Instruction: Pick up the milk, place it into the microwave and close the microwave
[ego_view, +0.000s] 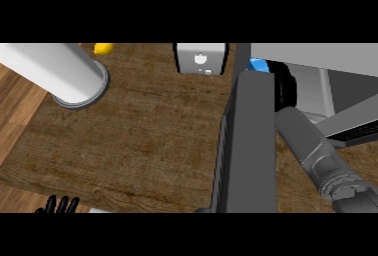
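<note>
The microwave (317, 54) stands at the right with its dark door (247, 145) swung open toward me, seen edge-on. My right forearm (317, 155) reaches up from the lower right into the opening behind the door. Only a black part of my right hand (285, 90) shows past the door's edge. A small blue patch, apparently the milk (257, 64), peeks out just above the door's top, close to that hand; the rest of it is hidden. My left hand (60, 205) rests at the lower left edge, fingers up and open, holding nothing.
A tall white cylinder (55, 67) stands at the counter's upper left, with a yellow object (104, 48) behind it. A white and grey box (201, 58) sits at the back centre. The wooden counter (140, 145) stretches left of the door.
</note>
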